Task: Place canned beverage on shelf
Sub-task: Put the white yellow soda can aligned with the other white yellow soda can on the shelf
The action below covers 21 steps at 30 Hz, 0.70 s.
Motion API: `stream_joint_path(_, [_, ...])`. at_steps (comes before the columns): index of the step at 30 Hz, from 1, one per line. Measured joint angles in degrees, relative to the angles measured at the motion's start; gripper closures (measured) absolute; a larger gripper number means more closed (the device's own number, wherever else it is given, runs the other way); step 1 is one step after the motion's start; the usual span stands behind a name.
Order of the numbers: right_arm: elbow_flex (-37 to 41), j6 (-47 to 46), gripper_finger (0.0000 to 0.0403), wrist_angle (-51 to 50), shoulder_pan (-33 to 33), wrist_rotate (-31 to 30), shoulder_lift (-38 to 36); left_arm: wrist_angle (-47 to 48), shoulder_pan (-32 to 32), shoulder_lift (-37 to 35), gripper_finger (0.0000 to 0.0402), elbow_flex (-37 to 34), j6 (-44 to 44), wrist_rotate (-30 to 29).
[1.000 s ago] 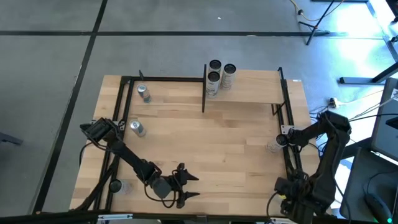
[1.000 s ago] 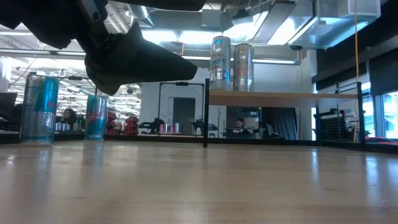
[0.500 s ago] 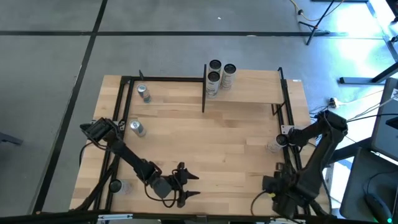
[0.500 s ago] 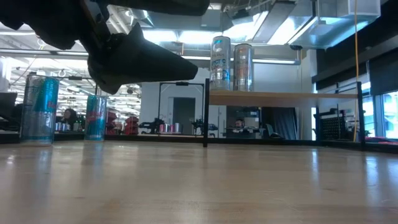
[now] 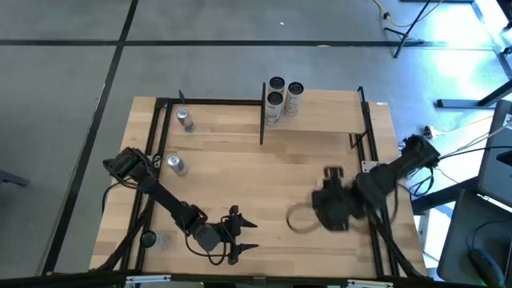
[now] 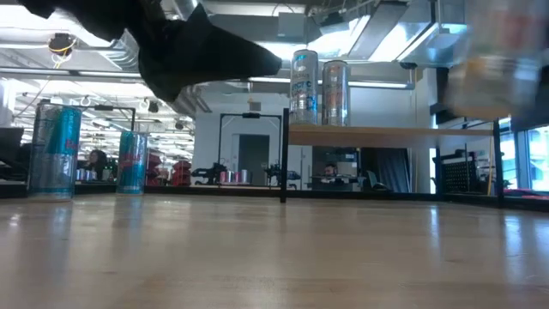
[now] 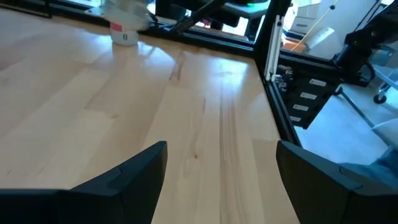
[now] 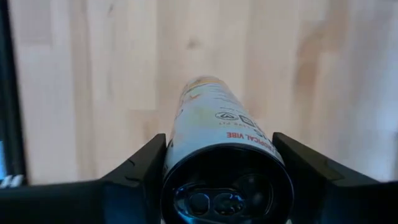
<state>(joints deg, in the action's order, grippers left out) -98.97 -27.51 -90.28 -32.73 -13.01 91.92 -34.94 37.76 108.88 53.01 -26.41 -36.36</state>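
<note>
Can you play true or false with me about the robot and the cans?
1. The right gripper holds a can between its fingers. True.
2. The shelf has no cans on it. False: three cans stand at its left end.
3. The left gripper is holding a can. False: it is open and empty, near the table's front edge.
4. Three cans stand on the table on the left side. True.
5. The right arm is over the shelf. False: it is over the table, in front of the shelf.
</note>
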Motion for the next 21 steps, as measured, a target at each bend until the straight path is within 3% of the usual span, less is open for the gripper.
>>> stream_joint_path(5, [-7.07,12.97,0.0188,0.36,11.2,-0.55,-0.04,3.77,0.02,0.02,0.0115,0.0,-0.22,0.64])
stream_joint_path(15, [-14.44,28.31,0.0188,1.3,32.32,-1.54,-0.07,14.72,-1.33,-3.46,0.0115,0.0,4.55,10.2])
stream_joint_path(21, [-15.14,34.16,0.0188,3.97,44.03,4.83,0.17,23.47,-3.02,-6.45,0.0115,-0.58,8.59,10.05])
